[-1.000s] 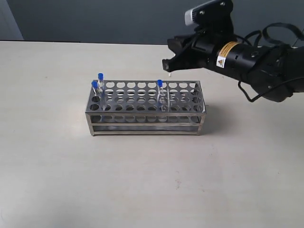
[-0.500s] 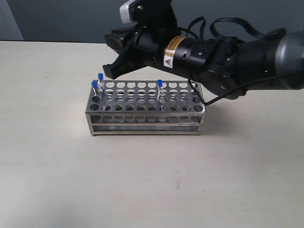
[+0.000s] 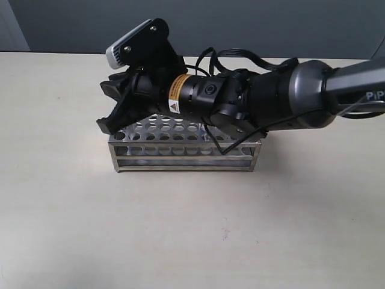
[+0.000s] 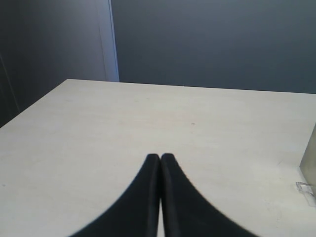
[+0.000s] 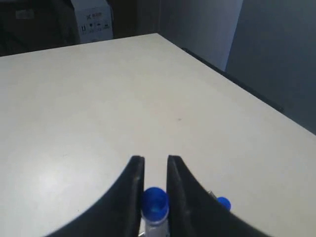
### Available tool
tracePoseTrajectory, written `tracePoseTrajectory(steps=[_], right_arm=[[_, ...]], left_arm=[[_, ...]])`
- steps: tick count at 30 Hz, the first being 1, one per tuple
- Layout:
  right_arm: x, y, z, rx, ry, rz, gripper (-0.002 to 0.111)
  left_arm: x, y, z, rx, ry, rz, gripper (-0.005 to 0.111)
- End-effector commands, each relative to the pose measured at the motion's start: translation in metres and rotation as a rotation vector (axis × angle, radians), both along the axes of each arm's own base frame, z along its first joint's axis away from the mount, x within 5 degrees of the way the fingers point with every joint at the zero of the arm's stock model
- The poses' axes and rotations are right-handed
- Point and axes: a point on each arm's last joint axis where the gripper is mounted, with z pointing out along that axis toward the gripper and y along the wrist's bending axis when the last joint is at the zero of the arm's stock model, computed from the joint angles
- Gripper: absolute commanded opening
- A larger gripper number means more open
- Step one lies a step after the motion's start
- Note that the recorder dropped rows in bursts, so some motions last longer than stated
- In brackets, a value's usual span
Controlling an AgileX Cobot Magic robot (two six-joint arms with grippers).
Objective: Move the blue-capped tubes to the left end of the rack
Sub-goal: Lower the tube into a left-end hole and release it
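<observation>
The shiny steel rack stands mid-table in the exterior view. My right arm reaches across it, and my right gripper hangs over the rack's left end. In the right wrist view this gripper is shut on a blue-capped tube, whose cap sits between the two fingers. A second blue cap shows just beside one finger. In the exterior view the arm hides every tube in the rack. My left gripper is shut on nothing above bare table and does not appear in the exterior view.
The pale tabletop spreads round the rack, with a dark wall behind it. A grey upright edge with a small clear piece at its foot shows in the left wrist view.
My right arm has swept from above the rack's right end across to its left end. It now covers the three tubes that showed in the rack before.
</observation>
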Motion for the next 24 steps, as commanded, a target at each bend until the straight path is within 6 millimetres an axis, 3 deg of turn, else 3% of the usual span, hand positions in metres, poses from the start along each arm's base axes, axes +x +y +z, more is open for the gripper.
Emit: tracePoseTrajectory(steps=[1, 11, 17, 21, 24], right_arm=[[0.002, 0.002, -0.005, -0.001, 0.014, 0.000, 0.000], [0.004, 0.007, -0.034, -0.021, 0.055, 0.015, 0.000], [0.000, 0.014, -0.038, 0.035, 0.033, 0.096, 0.000], [0.012, 0.023, -0.049, -0.038, 0.048, 0.092, 0.000], [0.019, 0.029, -0.046, -0.032, 0.044, 0.089, 0.000]], left_arm=[[0.000, -0.001, -0.001, -0.005, -0.005, -0.008, 0.000], [0.000, -0.001, -0.001, -0.005, -0.005, -0.008, 0.000], [0.000, -0.001, -0.001, -0.005, -0.005, -0.008, 0.000], [0.000, -0.001, -0.001, -0.005, -0.005, -0.008, 0.000], [0.000, -0.001, -0.001, -0.005, -0.005, -0.008, 0.000]])
